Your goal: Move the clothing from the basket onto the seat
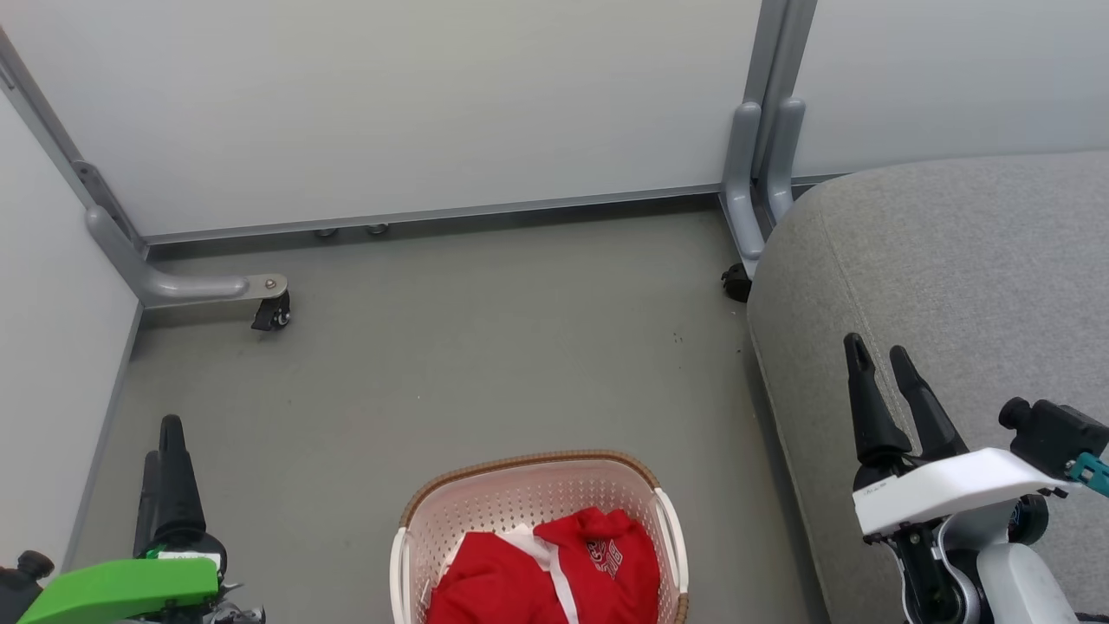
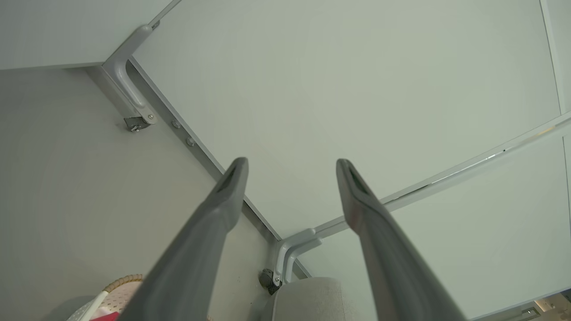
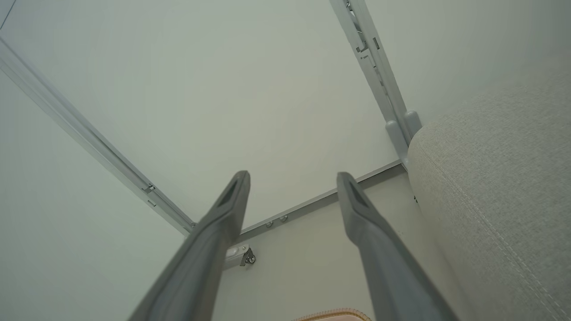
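Note:
The red clothing (image 1: 541,568) with white trim lies bunched in the cream perforated basket (image 1: 520,494), which stands on the floor at the bottom centre of the head view. The light-grey seat (image 1: 953,286) fills the right side. My left gripper (image 1: 165,433) hangs open at the lower left, well left of the basket, its fingers (image 2: 232,183) spread with nothing between them. Over the seat's left part my right gripper (image 1: 877,351) is open too, its fingers (image 3: 234,191) apart and empty. The basket's brown rim (image 2: 122,281) peeks into the left wrist view.
Pale partition walls (image 1: 390,104) close off the back and left. Grey metal feet with castors (image 1: 273,312) stand at the back left, and a grey post (image 1: 762,165) rises beside the seat's corner. Grey floor (image 1: 476,347) stretches between the basket and the walls.

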Controlling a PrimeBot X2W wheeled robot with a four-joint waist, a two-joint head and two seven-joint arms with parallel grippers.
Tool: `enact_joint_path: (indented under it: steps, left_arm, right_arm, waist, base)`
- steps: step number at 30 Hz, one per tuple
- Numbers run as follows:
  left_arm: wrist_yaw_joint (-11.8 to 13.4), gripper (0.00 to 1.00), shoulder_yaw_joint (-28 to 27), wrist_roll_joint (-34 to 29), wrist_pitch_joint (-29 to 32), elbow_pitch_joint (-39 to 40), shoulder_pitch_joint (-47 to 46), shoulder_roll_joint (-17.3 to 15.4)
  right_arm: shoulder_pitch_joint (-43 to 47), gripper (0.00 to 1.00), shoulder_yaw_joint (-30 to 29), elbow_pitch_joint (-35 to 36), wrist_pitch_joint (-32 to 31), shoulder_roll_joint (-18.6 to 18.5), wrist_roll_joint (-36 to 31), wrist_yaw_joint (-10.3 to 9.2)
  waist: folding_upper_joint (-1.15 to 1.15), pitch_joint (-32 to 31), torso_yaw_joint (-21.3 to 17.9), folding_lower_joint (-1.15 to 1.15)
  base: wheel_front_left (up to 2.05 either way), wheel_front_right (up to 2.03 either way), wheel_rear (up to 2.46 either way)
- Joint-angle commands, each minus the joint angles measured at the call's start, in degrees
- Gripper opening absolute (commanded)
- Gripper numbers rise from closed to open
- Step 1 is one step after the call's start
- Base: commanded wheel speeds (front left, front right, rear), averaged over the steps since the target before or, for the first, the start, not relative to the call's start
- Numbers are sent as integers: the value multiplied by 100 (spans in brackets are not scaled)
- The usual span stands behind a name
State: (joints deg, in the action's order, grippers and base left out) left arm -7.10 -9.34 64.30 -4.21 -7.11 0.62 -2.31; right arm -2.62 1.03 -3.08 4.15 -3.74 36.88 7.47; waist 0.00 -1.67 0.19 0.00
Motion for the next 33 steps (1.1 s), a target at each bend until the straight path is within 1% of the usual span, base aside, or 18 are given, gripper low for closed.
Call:
enact_joint_path:
  steps: [1,5,9,13,16,19,27,33]
  left_arm:
    - [16,100,-4,-300,-68,191,7,-41]
    - [210,100,203,-903,-138,433,68,-42]
    - [423,100,641,-1685,-212,678,161,-44]
    - [660,100,1020,-2322,-276,712,230,-46]
    - [743,100,1307,-2826,-321,672,260,-48]
    - [740,100,1608,-3254,-371,700,272,-50]
    - [1035,100,1996,-3959,-492,637,298,-92]
    - [1283,100,2209,-4302,-577,593,342,-149]
  right_arm:
    - [-51,100,75,117,75,-73,-306,1]
    - [-45,100,178,156,143,-82,-764,1]
    - [-22,100,269,223,219,-65,-1171,1]
    - [9,100,364,254,283,-76,-1535,1]
    - [31,100,424,267,328,-81,-1782,2]
    - [59,100,459,266,380,-73,-2035,2]
    - [144,100,513,217,497,-36,-2617,2]
    - [204,100,487,80,583,-1,-2939,2]
  waist:
    - [0,-4,6,0]
    - [0,-16,13,0]
    - [0,-32,14,0]
    - [0,-50,14,0]
    - [0,-65,11,0]
    - [0,-81,9,0]
    - [0,-122,2,0]
    - [0,-167,-7,0]
  base:
    - [0,0,0]
    - [0,0,0]
    - [0,0,0]
    - [0,0,0]
    - [0,0,0]
    - [0,0,0]
    - [0,0,0]
    - [0,0,0]
